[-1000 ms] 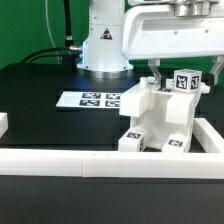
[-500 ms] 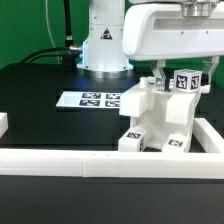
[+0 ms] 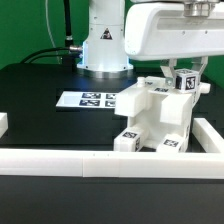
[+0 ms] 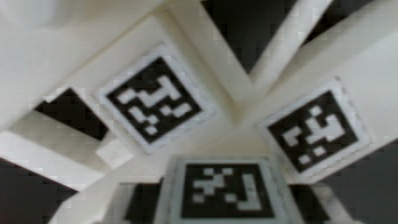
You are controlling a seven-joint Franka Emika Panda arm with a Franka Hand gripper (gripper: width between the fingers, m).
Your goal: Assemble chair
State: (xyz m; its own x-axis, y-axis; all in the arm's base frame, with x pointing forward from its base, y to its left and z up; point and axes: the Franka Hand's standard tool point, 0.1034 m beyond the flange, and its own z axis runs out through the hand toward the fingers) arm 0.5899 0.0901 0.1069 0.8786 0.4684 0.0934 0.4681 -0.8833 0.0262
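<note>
Black table (image 3: 40,90), part-built chair (image 3: 160,118) inside white border rail (image 3: 60,160), fingers (image 3: 165,72) perhaps gripping chair

Robotics lab: marker board (image 3: 97,100) on black table (image 3: 38,108), robot arm base (image 3: 103,45).

Black tbl (image 3: 40,100) w/ chair (image 3: 158,115), marker board (image 3: 92,100)

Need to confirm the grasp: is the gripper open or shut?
Shut on the chair: the gripper clamps its tagged top from both sides.
</note>
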